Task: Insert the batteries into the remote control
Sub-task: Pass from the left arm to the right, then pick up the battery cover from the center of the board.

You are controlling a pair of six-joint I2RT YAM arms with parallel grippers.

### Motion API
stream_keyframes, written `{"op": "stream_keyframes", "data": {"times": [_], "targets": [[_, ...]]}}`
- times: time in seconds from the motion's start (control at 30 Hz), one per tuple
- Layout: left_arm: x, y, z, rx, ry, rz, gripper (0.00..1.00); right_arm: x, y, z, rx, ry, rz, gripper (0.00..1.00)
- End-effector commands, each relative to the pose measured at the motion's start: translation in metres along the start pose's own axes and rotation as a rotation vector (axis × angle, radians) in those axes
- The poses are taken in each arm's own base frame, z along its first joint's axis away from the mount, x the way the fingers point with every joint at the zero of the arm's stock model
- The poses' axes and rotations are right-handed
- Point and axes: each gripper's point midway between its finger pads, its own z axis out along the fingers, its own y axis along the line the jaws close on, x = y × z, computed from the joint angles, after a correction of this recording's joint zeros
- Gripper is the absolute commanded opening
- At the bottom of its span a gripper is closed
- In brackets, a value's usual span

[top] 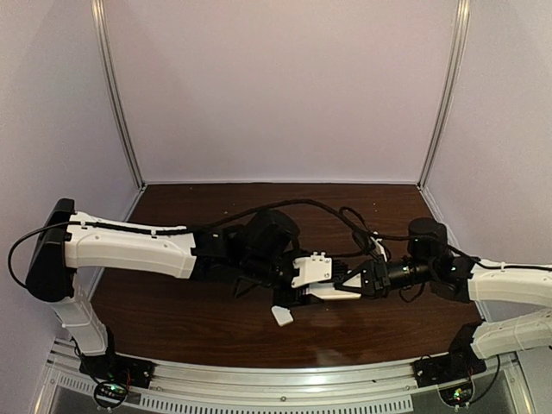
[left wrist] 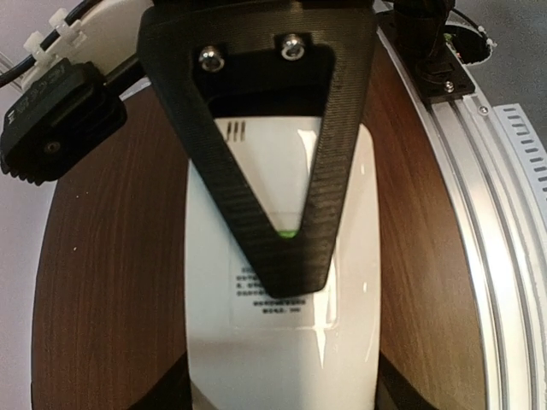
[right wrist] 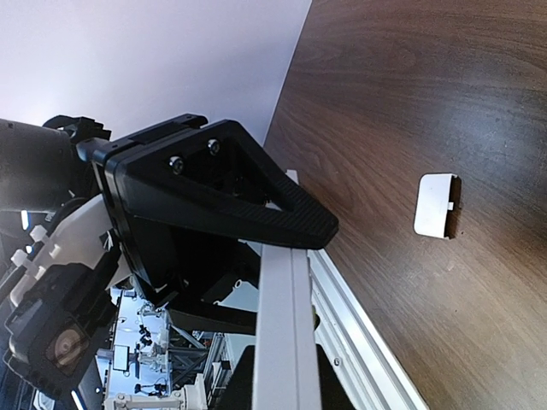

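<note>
The white remote control [top: 335, 294] hangs above the table between both arms. In the left wrist view its plain back [left wrist: 282, 342] faces the camera, with a printed label, and my left gripper [left wrist: 282, 389] is shut on its two long sides. My right gripper [top: 347, 289] is shut on it from the other end. One of its black fingers [left wrist: 273, 248] lies flat across the back. In the right wrist view the remote [right wrist: 280, 325] shows edge-on between my right gripper [right wrist: 286, 380]. The batteries are not in view.
A small white square cover piece [top: 282, 316] lies on the brown table below the remote; it also shows in the right wrist view [right wrist: 438, 206]. An aluminium rail [top: 285, 379] runs along the near edge. Black cables [top: 345, 216] loop over the arms.
</note>
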Motion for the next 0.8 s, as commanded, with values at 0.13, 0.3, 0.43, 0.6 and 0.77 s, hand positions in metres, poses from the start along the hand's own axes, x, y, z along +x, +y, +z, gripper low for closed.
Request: {"op": "stream_keyframes", "data": {"times": [0.13,0.3,0.43,0.6,0.77], "targets": [[-0.007,0.015,-0.012,-0.096,-0.011,-0.054,0.76,0.003,0.007,-0.001,-0.038,0.005,-0.023,0.00],[0.011,0.014,-0.041,-0.157,-0.001,-0.174,0.97,-0.005,0.003,-0.012,-0.009,-0.047,-0.039,0.00],[0.046,0.003,-0.048,-0.183,0.055,-0.337,0.97,-0.014,-0.006,-0.026,0.037,-0.098,-0.054,0.00],[0.098,-0.015,-0.038,-0.210,0.166,-0.514,0.97,-0.016,-0.018,-0.036,0.071,-0.116,-0.049,0.00],[0.129,-0.028,-0.022,-0.217,0.238,-0.564,0.97,-0.017,-0.023,-0.045,0.095,-0.123,-0.057,0.00]]}}
